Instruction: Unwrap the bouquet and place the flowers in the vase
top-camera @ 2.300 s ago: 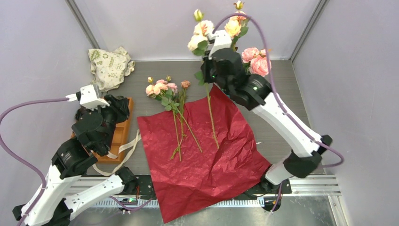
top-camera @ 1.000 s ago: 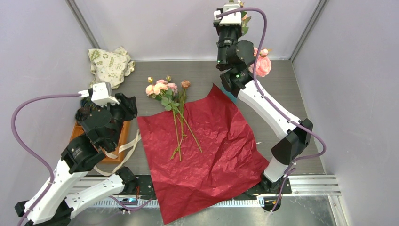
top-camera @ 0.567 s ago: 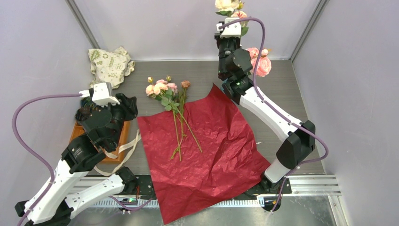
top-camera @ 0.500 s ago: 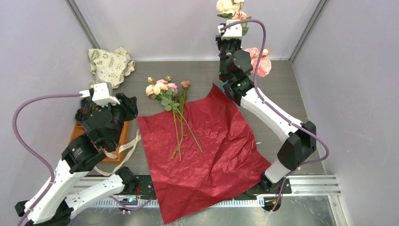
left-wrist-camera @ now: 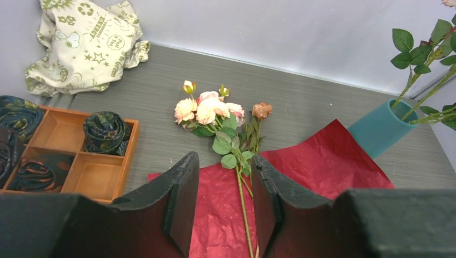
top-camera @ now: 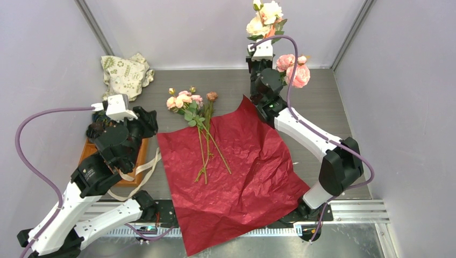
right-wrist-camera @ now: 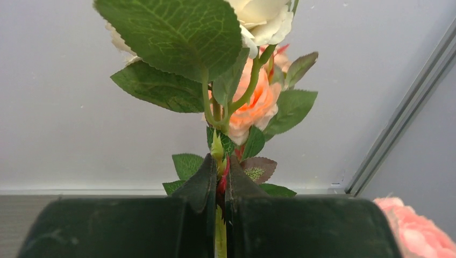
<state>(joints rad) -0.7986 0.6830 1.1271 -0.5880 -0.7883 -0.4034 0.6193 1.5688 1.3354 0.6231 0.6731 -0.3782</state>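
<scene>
Since a couple of seconds ago the right arm has straightened and carried its rose stem [top-camera: 263,16] up toward 12 o'clock, off the paper. The dark red wrapping paper [top-camera: 231,172] lies spread open from the centre down to 6 o'clock. The remaining flowers [top-camera: 198,115] lie loose across its 11 o'clock edge, heads on the bare surface [top-camera: 322,97].

The right gripper [right-wrist-camera: 219,161] is pinched tight on the rose stem just under its leaves. The left gripper [left-wrist-camera: 224,158] hangs half open and empty at 9 o'clock.

The vase [left-wrist-camera: 379,129] stands at 1 o'clock, already holding pink roses [top-camera: 294,72].

The stems look light, thin and springy, top-heavy with soft heads. A hold low on the bare stem seems safest, and the short vase may tip.

Pale walls [top-camera: 177,32] close in the grey surface. A cloth bag [top-camera: 125,75] sits at 10 o'clock, a tray [top-camera: 137,153] at 9 and a ribbon [top-camera: 141,172] beside it.
</scene>
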